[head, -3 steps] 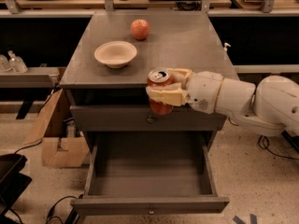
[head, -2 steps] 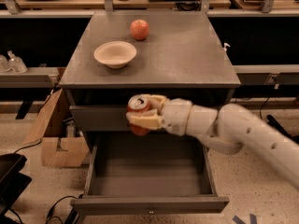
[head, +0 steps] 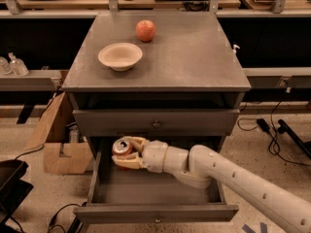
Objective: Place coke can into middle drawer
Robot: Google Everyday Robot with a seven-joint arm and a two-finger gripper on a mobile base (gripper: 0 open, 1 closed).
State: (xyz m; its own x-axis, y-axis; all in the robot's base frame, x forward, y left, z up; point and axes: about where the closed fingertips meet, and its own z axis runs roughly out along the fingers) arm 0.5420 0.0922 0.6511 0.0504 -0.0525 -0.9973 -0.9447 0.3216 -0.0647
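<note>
Claw (head: 127,153) grips coke can (head: 122,148) inside open middle drawer (head: 155,211), at drawer's left rear corner, above its floor.

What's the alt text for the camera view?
The gripper, jaws shut on the coke can, holds it over the back left, as viewed, of the open middle drawer. A bowl and an apple sit on the cabinet top.
</note>
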